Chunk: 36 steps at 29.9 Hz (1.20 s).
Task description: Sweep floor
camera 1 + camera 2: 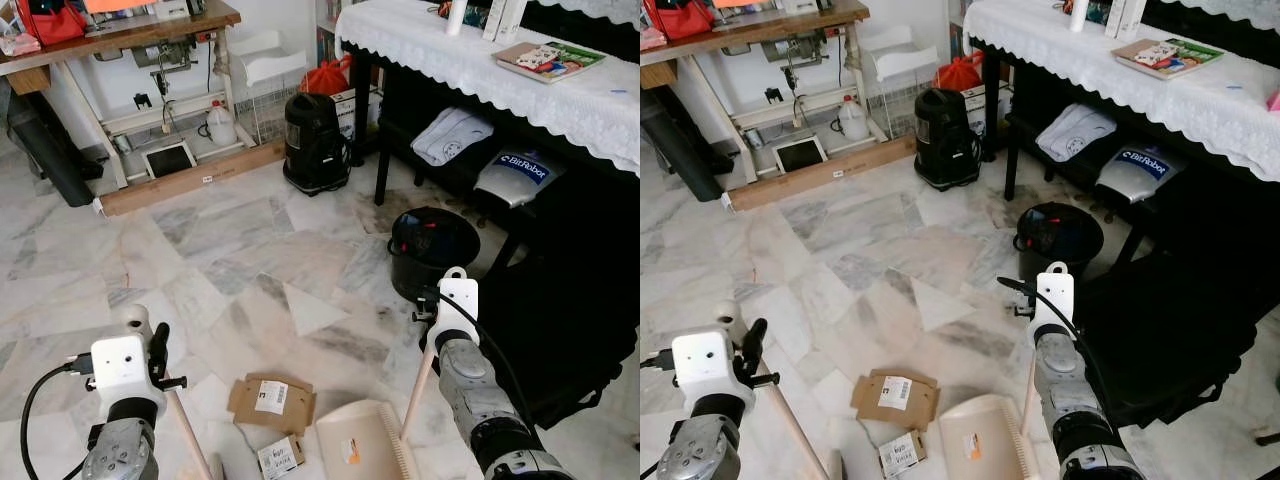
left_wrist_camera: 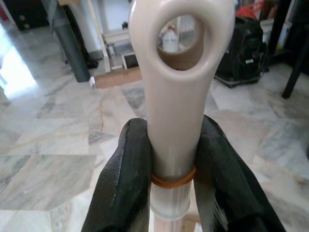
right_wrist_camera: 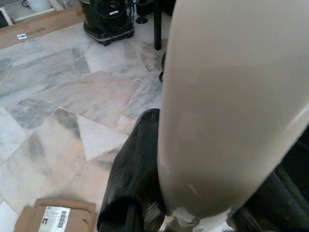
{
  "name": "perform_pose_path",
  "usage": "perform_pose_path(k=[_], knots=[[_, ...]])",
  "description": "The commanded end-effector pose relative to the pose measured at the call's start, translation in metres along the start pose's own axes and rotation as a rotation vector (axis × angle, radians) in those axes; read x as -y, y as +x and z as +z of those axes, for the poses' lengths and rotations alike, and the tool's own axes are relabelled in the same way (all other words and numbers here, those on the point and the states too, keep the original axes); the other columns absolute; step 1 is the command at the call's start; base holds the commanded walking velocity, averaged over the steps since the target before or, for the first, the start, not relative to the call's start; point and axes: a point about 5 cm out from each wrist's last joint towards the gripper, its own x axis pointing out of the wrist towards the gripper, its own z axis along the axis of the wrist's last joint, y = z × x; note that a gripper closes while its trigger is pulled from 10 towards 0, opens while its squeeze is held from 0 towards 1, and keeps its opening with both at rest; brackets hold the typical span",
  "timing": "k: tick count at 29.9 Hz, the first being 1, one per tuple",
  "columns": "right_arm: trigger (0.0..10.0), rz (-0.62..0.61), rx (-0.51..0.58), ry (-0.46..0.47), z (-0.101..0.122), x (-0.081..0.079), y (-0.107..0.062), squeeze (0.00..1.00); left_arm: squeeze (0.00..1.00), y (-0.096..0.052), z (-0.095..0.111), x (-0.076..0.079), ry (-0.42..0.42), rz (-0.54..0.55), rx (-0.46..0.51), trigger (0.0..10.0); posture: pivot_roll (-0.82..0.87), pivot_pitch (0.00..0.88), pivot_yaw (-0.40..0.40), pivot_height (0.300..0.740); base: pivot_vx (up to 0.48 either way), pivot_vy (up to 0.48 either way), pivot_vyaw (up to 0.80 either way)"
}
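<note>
low in the frame of the left eye view, the left gripper [image 2: 174, 164] is clamped on the cream broom handle [image 2: 176, 96], its two black fingers [image 2: 128, 179] pressed to either side just below the hanging loop. the right gripper [image 3: 159, 193] holds the dustpan handle [image 1: 418, 390]; one black finger lies against it in the right wrist view, and it looks closed on it, though the other finger is cut off at the frame edge. the cream dustpan [image 1: 365, 440] sits at the bottom centre, mouth towards the flat cardboard piece [image 1: 272, 400] and the small labelled carton [image 1: 280, 457] just beside it.

risk, as i judge it: the cardboard is wide and flat, so a stroke may slide it past the pan lip or flip it over the edge. a pan tilted by the long handle would let scraps slip under. a wide swing could knock the black bin [image 1: 433, 245] at centre right, near the pan.

hidden: the broom head lies below the frame, so its contact with the marble floor [image 1: 220, 250] cannot be judged. the labels are too small to read.
</note>
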Motion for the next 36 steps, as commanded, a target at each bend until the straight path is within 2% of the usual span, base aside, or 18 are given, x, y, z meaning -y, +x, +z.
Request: perform_pose_path(k=[1,15,26,28,36], knots=[[10.0,0.028,0.021,0.001,0.005,-0.005,0.001,0.0,0.0,0.003,0.004,-0.005,0.006,0.025,0.039,10.0,-0.13,0.082,0.062,0.74,0.0,0.0,0.0],[10.0,0.091,-0.016,-0.04,-0.005,-0.013,-0.001,0.0,0.0,0.009,-0.011,-0.002,0.005,-0.025,-0.019,10.0,-0.13,0.088,0.062,0.74,0.0,0.0,0.0],[10.0,0.079,-0.025,-0.07,-0.006,-0.011,-0.001,0.0,0.0,0.009,-0.016,0.0,0.004,-0.054,-0.051,10.0,-0.13,0.092,0.061,0.74,0.0,0.0,0.0],[10.0,0.082,-0.026,-0.071,-0.006,-0.012,-0.001,0.0,0.0,0.01,-0.017,0.001,-0.059,-0.056,-0.058,10.0,-0.13,0.093,0.062,0.74,0.0,0.0,0.0],[10.0,0.085,-0.028,-0.073,-0.006,-0.012,-0.001,0.0,0.0,0.008,-0.016,0.004,-0.167,-0.139,-0.088,10.0,-0.14,0.095,0.061,0.74,0.0,0.0,0.0]])
